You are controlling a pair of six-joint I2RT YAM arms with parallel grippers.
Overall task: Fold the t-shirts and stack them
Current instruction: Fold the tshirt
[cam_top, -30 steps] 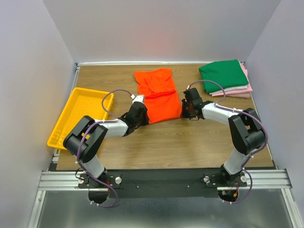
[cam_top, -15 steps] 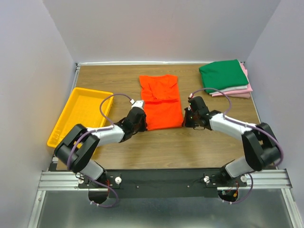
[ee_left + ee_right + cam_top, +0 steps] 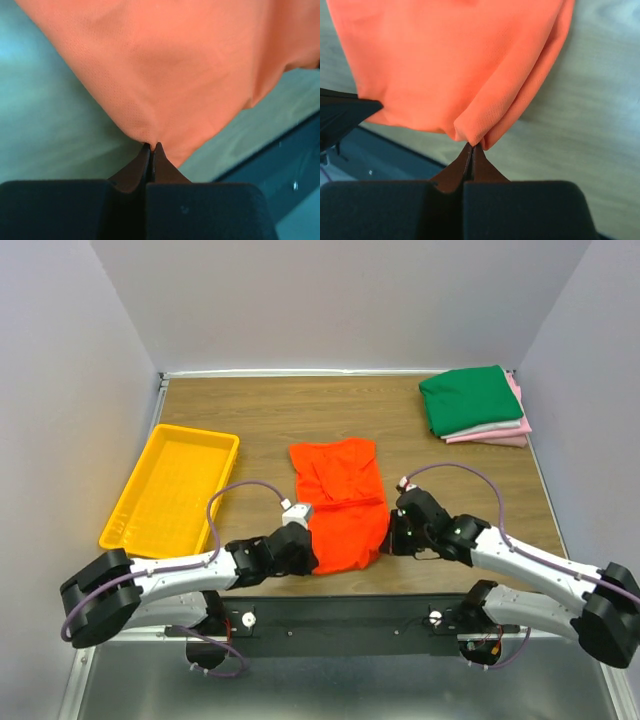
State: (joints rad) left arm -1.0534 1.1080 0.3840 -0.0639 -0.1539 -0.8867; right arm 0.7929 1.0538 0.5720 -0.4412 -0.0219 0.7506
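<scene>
The bright orange t-shirt [image 3: 338, 502] lies partly folded near the table's front edge, its near part held just short of the edge. My left gripper [image 3: 308, 545] is shut on its near left edge; the cloth [image 3: 165, 70] fills the left wrist view above the closed jaws of that gripper [image 3: 152, 146]. My right gripper [image 3: 391, 533] is shut on the near right edge, and the right wrist view shows a pinched fold of orange cloth [image 3: 455, 65] at the gripper [image 3: 472, 146]. Folded dark green [image 3: 472, 398], white and pink [image 3: 500, 432] t-shirts are stacked at the back right.
A yellow plastic tray [image 3: 168, 486] stands at the left side of the wooden table [image 3: 250, 410]. The black front rail [image 3: 340, 612] runs just below the table's front edge. Grey walls close in the left, back and right.
Both grippers have pulled the orange t-shirt toward the near edge of the table, holding its near corners. The arms have stretched out low and moved toward the front rail.
</scene>
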